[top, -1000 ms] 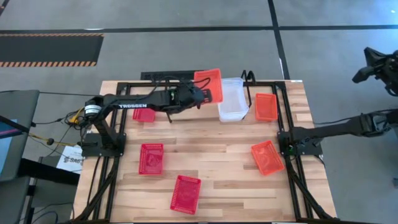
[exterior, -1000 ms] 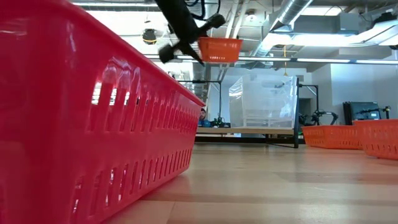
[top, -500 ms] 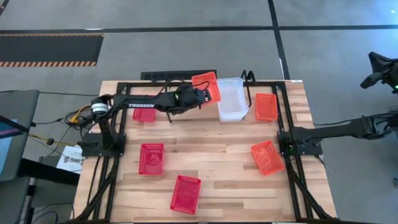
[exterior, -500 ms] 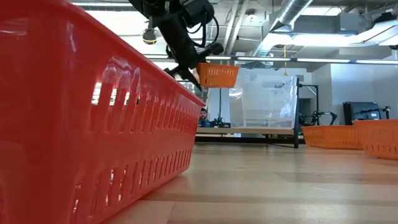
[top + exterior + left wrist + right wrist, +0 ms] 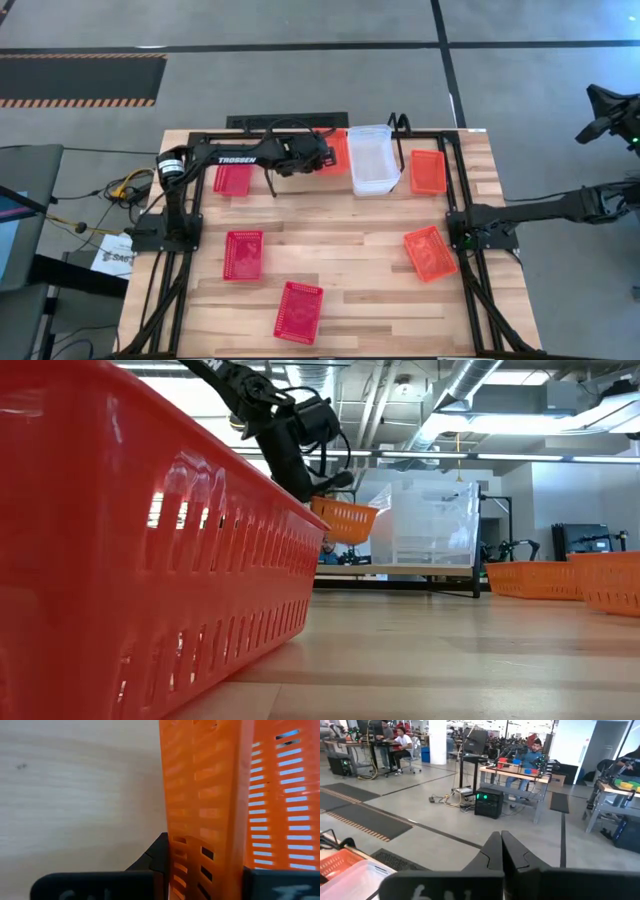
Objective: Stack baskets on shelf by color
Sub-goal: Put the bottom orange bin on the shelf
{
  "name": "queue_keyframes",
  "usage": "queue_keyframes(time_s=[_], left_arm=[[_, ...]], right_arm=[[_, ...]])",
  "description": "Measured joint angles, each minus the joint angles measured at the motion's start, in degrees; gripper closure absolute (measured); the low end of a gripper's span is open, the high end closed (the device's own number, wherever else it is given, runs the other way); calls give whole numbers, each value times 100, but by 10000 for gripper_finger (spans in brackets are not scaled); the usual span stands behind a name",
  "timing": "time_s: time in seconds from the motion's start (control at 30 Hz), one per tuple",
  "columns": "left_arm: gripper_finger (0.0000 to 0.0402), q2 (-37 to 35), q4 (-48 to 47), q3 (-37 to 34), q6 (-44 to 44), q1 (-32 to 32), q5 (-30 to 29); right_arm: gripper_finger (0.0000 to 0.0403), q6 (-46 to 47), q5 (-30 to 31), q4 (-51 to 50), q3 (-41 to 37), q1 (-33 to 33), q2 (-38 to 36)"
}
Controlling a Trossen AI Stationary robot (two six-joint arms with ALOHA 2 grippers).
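Jaws of the left gripper (image 5: 318,160) clamp an orange basket's (image 5: 337,152) wall above the shelf (image 5: 398,124), beside the clear basket (image 5: 371,158) (placement step, I'd judge), calling next for gentle lowering.

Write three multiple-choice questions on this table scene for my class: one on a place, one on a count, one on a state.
1. Where is the orange basket that the left gripper holds?
A beside the clear basket
B at the near edge
C on the floor

2. How many red baskets lie on the table?
A two
B three
C five

3. How is the right gripper?
A open
B shut on a basket
C shut, empty

Answers: 1 A, the high view shows it next to the clear one. 2 B, three show there. 3 C, its fingers meet with nothing between.
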Motion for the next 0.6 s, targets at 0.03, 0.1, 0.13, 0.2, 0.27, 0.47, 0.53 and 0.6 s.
queue_keyframes(time_s=[0.03,0.1,0.13,0.2,0.27,0.47,0.53,0.6], left_arm=[[376,0,-4,0,16,19,49],[376,-7,-31,7,22,20,29],[376,-7,-89,7,26,31,5],[376,-7,-142,4,74,73,88],[376,-7,-115,4,87,106,259],[376,249,-38,10,55,63,406],[376,406,-41,11,13,51,593],[376,547,238,14,17,22,603]], right_arm=[[401,0,3,9,1,0,-3],[400,47,1,36,1,0,-4],[400,90,1,37,1,0,-4],[400,133,-1,32,1,0,-4],[401,135,-5,32,3,0,-4],[399,151,-40,34,1,0,-4],[399,166,-45,21,1,0,-4],[400,197,-45,14,2,0,-4]])
